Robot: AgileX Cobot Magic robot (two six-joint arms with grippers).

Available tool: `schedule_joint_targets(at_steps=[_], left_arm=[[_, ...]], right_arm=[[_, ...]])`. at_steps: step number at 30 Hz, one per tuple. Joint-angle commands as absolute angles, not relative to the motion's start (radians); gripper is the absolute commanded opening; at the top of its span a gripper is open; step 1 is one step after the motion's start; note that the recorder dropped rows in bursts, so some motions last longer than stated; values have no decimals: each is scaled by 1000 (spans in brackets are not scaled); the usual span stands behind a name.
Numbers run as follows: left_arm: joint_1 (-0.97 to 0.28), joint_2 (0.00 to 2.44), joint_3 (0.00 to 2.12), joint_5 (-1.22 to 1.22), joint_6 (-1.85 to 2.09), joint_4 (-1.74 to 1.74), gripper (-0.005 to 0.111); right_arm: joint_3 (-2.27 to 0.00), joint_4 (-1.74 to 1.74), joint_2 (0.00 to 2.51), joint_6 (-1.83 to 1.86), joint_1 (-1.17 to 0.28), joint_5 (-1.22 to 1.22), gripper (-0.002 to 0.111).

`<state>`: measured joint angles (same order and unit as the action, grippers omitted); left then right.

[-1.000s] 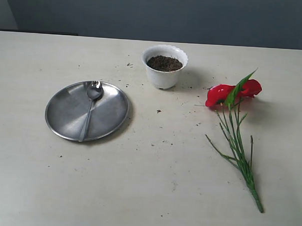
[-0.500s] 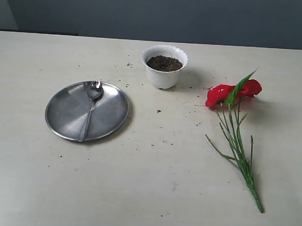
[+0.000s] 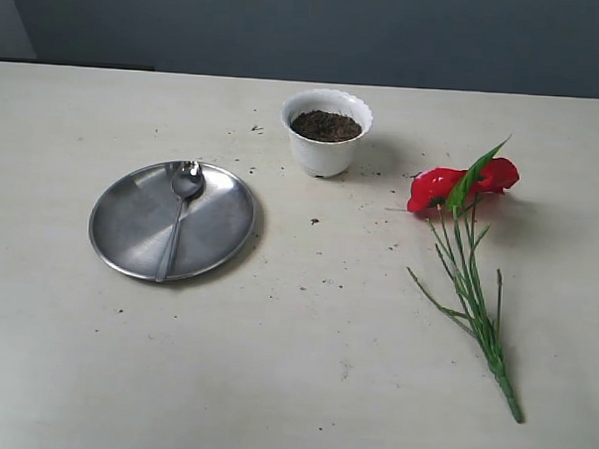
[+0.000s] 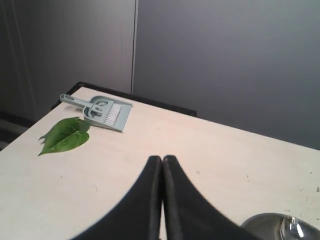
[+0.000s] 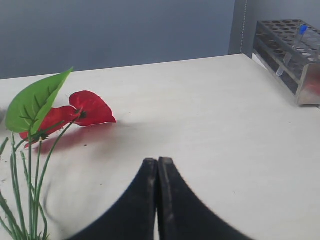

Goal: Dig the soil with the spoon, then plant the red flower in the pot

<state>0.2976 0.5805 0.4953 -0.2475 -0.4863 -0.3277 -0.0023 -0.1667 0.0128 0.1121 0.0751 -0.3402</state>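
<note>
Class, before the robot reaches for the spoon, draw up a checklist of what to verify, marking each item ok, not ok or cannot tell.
1. Spoon lies free on the plate: ok.
2. Pot upright with soil inside: ok.
3. Red flower lying on the table, apart from the pot: ok.
4. Left gripper open for a grasp: not ok, shut.
5. Right gripper open: not ok, shut.

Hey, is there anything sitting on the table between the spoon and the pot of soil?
Nothing visible does. The spoon lies on the steel plate, the pot stands apart from it, and between them is only bare table with a few soil crumbs.
</note>
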Motion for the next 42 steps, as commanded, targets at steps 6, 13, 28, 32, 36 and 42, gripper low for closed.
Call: schedule_joint_targets(at_steps=[6,13,28,32,36,42], left_arm=[[296,366,287,12,-488,-265,0],[296,260,174,20,-440,-150,0],[296,110,109,-277,-66,64,0],[296,90,109,-357,8,78,0],[298,59,87,-372,18,80,0],[298,0,22,-365,18,109,0]], right_arm=[[0,-167,9,113,79,-335,-1],[0,-167,9,113,79,-335,-1],[0,-167,9,113,79,-335,-1],[0,-167,9,113,79,-335,-1],[0,-167,9,113,79,-335,-1],[0,-167,9,113,79,-335,-1]])
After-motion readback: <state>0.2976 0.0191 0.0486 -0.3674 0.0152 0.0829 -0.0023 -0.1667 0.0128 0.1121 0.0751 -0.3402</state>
